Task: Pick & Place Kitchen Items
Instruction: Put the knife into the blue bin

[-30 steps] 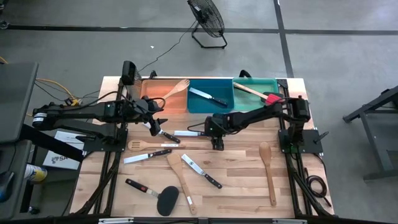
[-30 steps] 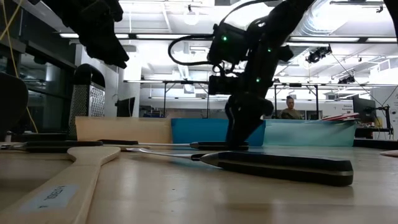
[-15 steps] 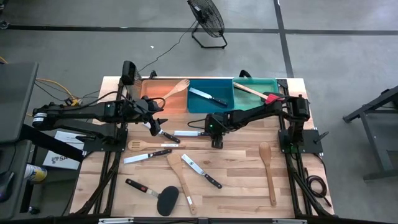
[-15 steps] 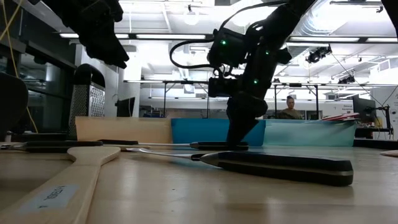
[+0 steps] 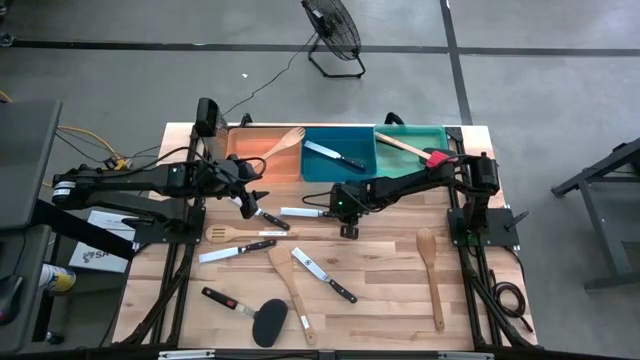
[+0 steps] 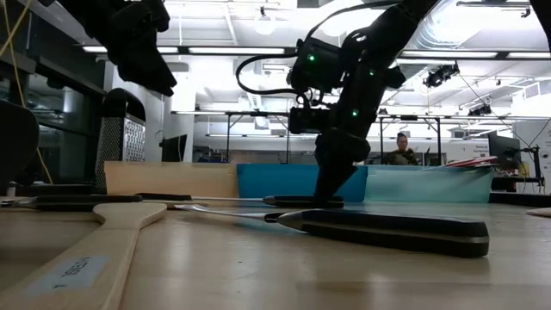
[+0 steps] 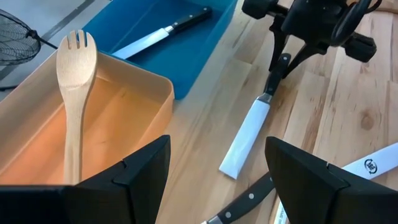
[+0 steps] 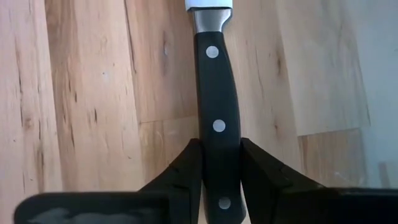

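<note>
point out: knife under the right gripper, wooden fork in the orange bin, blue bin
knife (image 8: 216, 87), right wrist view, black riveted handle
wooden fork (image 7: 76, 59), left wrist view, head below the tines
blue bin (image 5: 338, 173), high view, near wall

You are looking at two matte black jointed arms with looping black cables, small green lights, and wedge-shaped black fingers (image 8: 186, 168).

High cam looks straight down over the whole bench (image 5: 390, 260). Low cam sits at bench-top level, facing the room. Wrist cams are close up; both catch the same knife (image 7: 249, 138).
</note>
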`<state>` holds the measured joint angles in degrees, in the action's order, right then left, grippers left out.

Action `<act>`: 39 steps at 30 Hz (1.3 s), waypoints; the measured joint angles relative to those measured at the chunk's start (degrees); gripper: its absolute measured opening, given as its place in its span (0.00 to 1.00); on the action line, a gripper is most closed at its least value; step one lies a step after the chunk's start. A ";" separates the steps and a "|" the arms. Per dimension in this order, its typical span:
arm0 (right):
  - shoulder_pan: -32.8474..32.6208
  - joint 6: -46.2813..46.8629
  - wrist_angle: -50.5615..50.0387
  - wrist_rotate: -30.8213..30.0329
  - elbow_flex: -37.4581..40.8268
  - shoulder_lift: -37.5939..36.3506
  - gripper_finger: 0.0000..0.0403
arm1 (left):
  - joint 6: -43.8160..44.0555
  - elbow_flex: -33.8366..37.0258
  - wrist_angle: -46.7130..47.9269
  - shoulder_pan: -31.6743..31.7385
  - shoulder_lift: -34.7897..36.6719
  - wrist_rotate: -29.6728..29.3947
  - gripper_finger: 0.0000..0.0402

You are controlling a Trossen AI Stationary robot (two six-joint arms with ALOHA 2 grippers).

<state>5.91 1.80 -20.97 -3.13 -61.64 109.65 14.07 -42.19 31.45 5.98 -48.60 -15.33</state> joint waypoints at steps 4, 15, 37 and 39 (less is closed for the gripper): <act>-0.39 0.68 -0.05 0.17 0.19 -1.52 0.18 | 0.49 0.00 0.48 0.00 0.00 0.02 0.64; -2.08 2.51 -3.96 -0.18 0.35 -6.39 0.18 | 1.05 0.00 0.48 0.00 -0.02 0.02 0.64; -3.18 4.90 -11.46 -8.89 0.12 -19.60 0.18 | 1.45 0.00 0.62 0.00 -0.02 0.02 0.64; -2.56 5.44 -12.43 -10.69 0.12 -20.89 0.18 | 1.44 0.00 0.61 0.00 -0.02 0.04 0.64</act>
<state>3.35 7.24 -33.40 -13.81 -61.52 88.75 15.51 -42.19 32.06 5.98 -48.62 -15.29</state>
